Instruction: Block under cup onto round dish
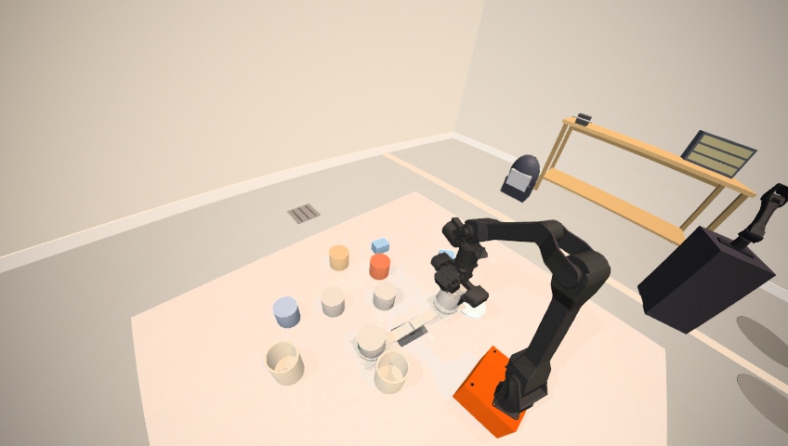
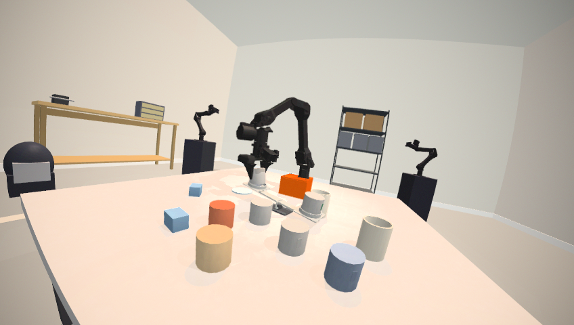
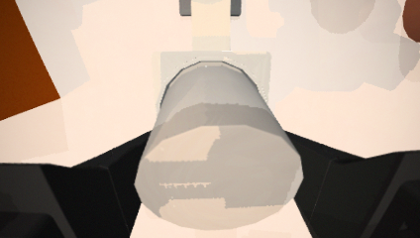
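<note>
1. Gripper (image 1: 455, 294) (image 2: 258, 170) (image 3: 214, 135): its fingers were closed on opposite sides of one pale cup (image 1: 448, 302) (image 2: 258, 177) (image 3: 218, 169), which was upright at one end of the balance (image 1: 421, 321) (image 2: 270, 196) (image 3: 211, 25).
2. Second cup (image 1: 371, 342) (image 2: 313, 203): it stood upright at the opposite end, well apart from the gripper.
3. Round dish (image 1: 474, 309) (image 2: 241, 190): it lay on the bench (image 1: 221, 398) (image 2: 120, 290), near the gripped cup.
4. Hidden block: it was out of sight; its position could not be told.

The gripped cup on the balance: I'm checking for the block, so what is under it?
The white plate of the balance shows around the pale grey cup; anything inside is covered.
</note>
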Robot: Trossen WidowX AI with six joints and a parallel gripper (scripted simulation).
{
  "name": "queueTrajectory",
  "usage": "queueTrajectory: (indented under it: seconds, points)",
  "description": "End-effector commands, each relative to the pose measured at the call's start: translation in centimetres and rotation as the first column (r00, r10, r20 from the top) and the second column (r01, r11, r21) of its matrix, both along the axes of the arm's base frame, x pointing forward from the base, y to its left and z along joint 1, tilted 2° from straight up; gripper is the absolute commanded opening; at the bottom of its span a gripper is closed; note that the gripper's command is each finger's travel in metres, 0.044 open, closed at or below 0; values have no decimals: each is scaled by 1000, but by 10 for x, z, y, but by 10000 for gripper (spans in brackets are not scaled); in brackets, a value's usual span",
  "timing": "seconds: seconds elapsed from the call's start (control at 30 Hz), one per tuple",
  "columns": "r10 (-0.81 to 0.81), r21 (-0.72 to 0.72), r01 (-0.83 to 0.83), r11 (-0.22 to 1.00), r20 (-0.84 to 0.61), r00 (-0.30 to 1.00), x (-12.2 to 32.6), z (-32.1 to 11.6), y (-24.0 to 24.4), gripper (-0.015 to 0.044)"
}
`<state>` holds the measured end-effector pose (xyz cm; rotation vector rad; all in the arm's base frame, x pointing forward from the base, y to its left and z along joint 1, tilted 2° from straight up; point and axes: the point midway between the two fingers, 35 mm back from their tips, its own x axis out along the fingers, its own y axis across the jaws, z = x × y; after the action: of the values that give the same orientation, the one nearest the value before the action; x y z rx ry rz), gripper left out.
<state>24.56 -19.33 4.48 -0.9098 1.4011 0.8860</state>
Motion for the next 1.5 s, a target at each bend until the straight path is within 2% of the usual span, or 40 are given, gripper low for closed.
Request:
queueTrajectory:
  seconds: [0.0, 1.47]
  points:
    - [-7, -24, 8, 1000, 14, 1000, 3, 10, -6, 0]
    - [-7, -24, 8, 1000, 14, 1000, -1, 67, 0, 0]
